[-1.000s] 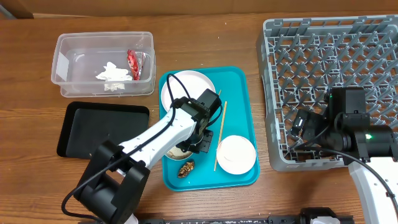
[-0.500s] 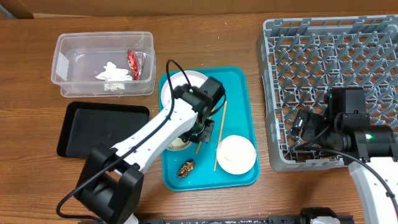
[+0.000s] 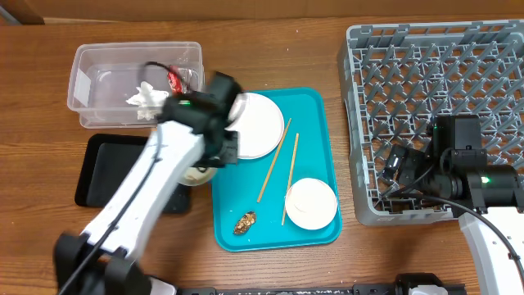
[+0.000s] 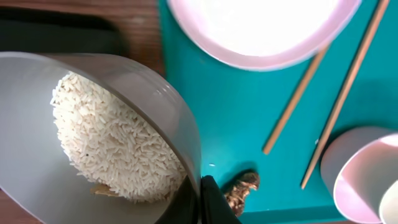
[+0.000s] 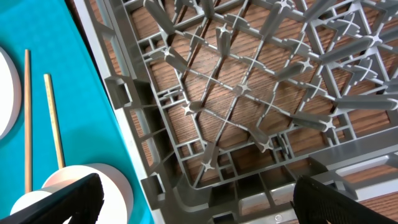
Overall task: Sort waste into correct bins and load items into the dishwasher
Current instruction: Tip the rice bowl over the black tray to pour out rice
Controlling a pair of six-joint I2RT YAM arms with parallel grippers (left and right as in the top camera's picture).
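My left gripper [image 3: 219,156] is shut on the rim of a small bowl [image 3: 196,174] holding loose white rice [image 4: 106,137]. It holds the bowl above the gap between the black tray [image 3: 115,168] and the teal tray [image 3: 315,111]. On the teal tray lie the white plate [image 3: 258,124], two chopsticks [image 3: 275,160], a brown food scrap [image 3: 245,222] and a small white bowl [image 3: 311,203]. The clear tub [image 3: 98,70] holds the tissue [image 3: 150,94] and red wrapper [image 3: 174,79]. My right gripper [image 5: 205,202] is open and empty over the grey dish rack's [image 3: 442,82] front left corner.
The dish rack fills the right side of the table, its left wall [image 5: 124,106] right beside the teal tray's right edge [image 5: 62,37]. The black tray lies just in front of the clear tub. Bare wooden table [image 3: 49,164] shows at the far left.
My left gripper has lifted the bowl of rice off the teal tray and carried it left toward the black tray, uncovering the plate. The right arm has not moved.
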